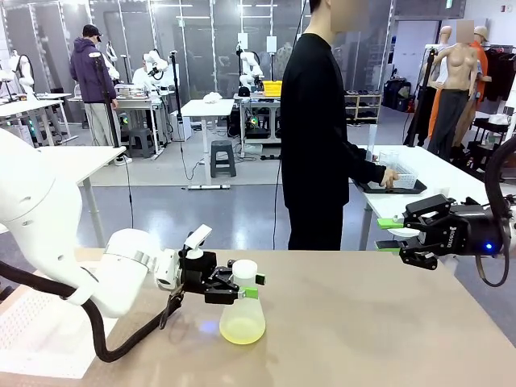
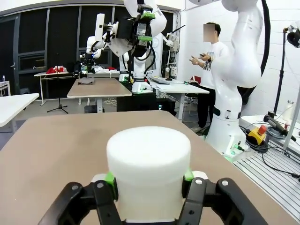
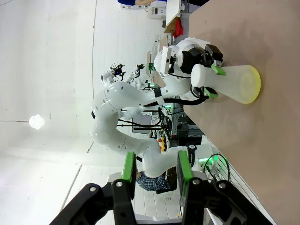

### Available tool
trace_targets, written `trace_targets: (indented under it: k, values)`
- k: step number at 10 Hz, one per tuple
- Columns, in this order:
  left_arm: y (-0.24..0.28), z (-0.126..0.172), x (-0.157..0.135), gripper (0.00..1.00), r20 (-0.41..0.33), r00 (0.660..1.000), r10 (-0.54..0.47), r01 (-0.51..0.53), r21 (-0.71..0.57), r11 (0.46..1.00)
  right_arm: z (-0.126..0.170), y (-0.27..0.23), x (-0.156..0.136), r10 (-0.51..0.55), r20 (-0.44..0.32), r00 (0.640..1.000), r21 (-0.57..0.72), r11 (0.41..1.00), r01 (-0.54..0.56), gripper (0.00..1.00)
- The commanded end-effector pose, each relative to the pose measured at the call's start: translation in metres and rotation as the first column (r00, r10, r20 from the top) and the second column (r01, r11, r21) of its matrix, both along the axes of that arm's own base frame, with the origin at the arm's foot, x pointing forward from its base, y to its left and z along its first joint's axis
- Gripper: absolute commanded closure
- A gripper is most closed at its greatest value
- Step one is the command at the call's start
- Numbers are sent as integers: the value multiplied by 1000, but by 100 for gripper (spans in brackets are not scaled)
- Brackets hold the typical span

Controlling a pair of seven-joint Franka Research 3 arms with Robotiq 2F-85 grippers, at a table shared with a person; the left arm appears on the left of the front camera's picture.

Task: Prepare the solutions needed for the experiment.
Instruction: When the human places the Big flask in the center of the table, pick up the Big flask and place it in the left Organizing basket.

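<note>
Yellow solution sits shallow in the conical flask, lower centre; my left gripper is closing on its neck, right gripper open, empty. Jerk and it sloshes.

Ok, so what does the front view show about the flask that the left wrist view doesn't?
Front view: the whole flask standing on the table, with a shallow yellow solution in its base, and the right claw open above the table, off to the side.

Left wrist view: a close look at the white neck between the green pads, not yet clamped.

Both: the left claw is closing on the flask's neck.
</note>
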State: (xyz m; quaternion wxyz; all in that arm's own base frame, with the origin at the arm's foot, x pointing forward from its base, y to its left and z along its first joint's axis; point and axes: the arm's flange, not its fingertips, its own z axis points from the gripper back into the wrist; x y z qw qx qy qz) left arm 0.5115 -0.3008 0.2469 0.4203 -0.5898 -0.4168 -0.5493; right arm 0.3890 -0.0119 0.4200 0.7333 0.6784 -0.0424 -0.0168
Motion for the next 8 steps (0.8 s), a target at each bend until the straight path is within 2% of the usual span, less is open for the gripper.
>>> trace_targets:
  k: [1,2,3,4,6,8]
  values:
    - [7,-2,-3,72,-10,1000,20,-20,-29,999,0,0,0,3,17,1000,4,1000,-3,54]
    - [8,-2,-3,78,-14,1000,21,-21,-25,999,0,0,0,3,17,1000,4,1000,-3,54]
    - [8,-1,-4,92,-16,1000,23,-23,-25,999,0,0,0,3,17,1000,4,1000,-3,54]
    - [10,0,-6,98,-23,999,30,-30,-21,999,0,0,0,3,17,1000,4,1000,-3,54]
    - [8,3,-10,100,-69,997,28,-27,13,1000,0,0,0,3,17,1000,4,1000,-3,54]
    - [5,27,-13,100,-79,995,67,-64,47,997,0,0,0,3,17,1000,4,1000,-3,54]
